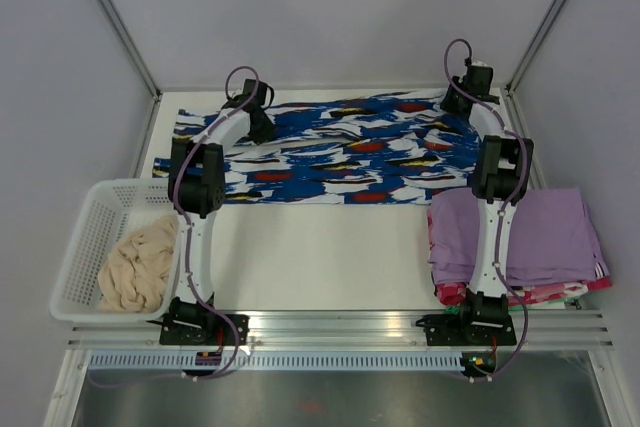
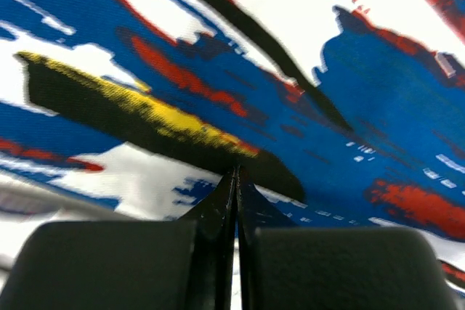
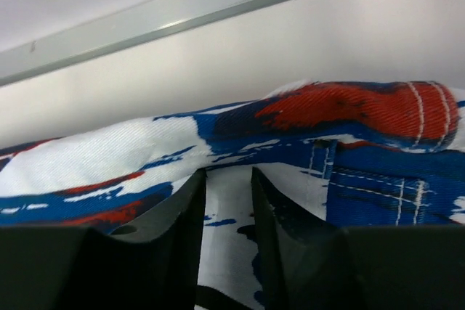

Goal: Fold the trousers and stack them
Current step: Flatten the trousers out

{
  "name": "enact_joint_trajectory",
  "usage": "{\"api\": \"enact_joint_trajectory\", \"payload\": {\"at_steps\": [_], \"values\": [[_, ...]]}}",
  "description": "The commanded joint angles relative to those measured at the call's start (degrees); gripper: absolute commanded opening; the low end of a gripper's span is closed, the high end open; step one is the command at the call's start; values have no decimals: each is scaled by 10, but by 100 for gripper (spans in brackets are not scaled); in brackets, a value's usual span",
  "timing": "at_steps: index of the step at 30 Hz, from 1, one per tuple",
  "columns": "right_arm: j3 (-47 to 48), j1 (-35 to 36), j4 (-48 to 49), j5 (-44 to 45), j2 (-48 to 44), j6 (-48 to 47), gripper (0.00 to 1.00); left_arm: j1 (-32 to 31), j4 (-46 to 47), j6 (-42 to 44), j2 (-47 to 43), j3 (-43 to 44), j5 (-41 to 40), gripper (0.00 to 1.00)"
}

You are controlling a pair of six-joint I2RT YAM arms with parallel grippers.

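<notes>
While trousers (image 1: pixel 330 152) span the far edge, bare table (image 1: pixel 330 252) lies nearer

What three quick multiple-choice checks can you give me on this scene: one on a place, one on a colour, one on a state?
1. Where does the cream bundle lie?
A) at the far rail
B) in the white basket
C) under the right arm

2. What colour is the top of the folded stack on the right?
A) lilac
B) green
C) black

3. How does the right gripper stand?
A) shut tight
B) out of view
C) open

Answers:
1 B: the bundle sits inside the basket's walls at the left.
2 A: the top garments of the stack are plain lilac.
3 C: in the right wrist view its fingers stand apart, and the print of the trousers shows between them.
</notes>
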Motion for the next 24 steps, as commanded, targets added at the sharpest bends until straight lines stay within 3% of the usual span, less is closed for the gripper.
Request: {"api": "enact_joint_trajectory", "payload": {"at_steps": [1,6,13,17,20,24], "values": [[-46,2,-4,-84,-44,-12,40,1,-78,32,-36,-73,-43,2],[-81,2,-32,-92,-115,-18,57,1,-61,45,-50,-99,-58,2],[-240,2,-22,-51,-246,-15,74,6,-33,95,-7,2,-67,2],[-296,2,-17,38,-273,-16,91,13,-28,101,13,39,-60,2],[-274,2,-56,113,-254,-3,93,19,-18,104,12,42,-61,2],[-245,-1,-61,145,-226,53,93,32,5,109,16,47,-57,2]]}}
